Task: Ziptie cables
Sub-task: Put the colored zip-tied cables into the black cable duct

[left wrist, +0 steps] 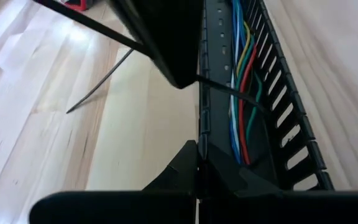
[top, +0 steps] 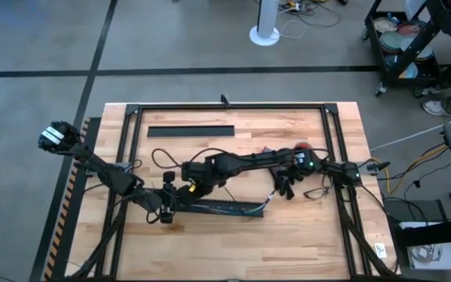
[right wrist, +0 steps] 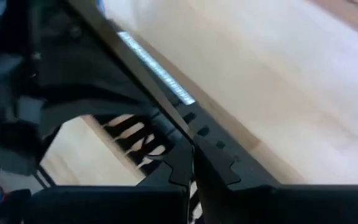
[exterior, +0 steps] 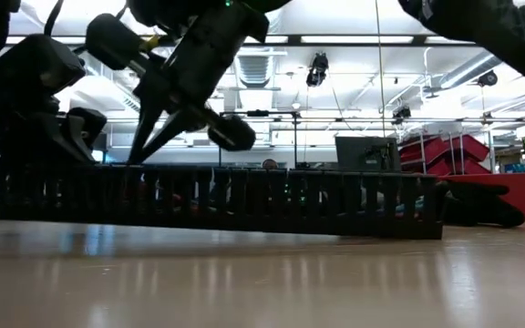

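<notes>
The long black duct (top: 227, 208) lies on the wooden table (top: 304, 235), near its middle. Inside it run the cables (left wrist: 240, 93) — blue, yellow, green, red and white wires side by side along the bottom.

The left gripper (left wrist: 197, 163) sits at the duct's wall with its fingers pressed together on the edge. The right gripper (exterior: 140, 153) comes down over the left end of the duct, fingers pinching a ziptie (left wrist: 98, 84) — a thin dark strip that slants out over the bare wood beside the duct.
</notes>
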Robot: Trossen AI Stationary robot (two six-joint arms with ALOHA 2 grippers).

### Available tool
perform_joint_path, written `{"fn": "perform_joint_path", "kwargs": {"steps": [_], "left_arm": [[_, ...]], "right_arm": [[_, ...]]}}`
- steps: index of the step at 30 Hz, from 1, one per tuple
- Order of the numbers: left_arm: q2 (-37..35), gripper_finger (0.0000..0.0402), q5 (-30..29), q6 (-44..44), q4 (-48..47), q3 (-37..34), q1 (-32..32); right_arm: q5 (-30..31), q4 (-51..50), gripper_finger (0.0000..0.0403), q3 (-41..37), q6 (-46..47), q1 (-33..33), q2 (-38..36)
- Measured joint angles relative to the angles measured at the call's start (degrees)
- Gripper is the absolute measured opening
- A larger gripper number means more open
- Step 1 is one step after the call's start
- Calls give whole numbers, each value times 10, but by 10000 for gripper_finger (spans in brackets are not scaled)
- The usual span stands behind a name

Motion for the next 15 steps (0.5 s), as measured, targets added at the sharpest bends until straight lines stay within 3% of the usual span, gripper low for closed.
{"fn": "perform_joint_path", "kwargs": {"steps": [15], "left_arm": [[3, 0, -1, 0, 9, 0, 5]], "right_arm": [[-39, 20, 0, -1, 26, -8, 10]]}}
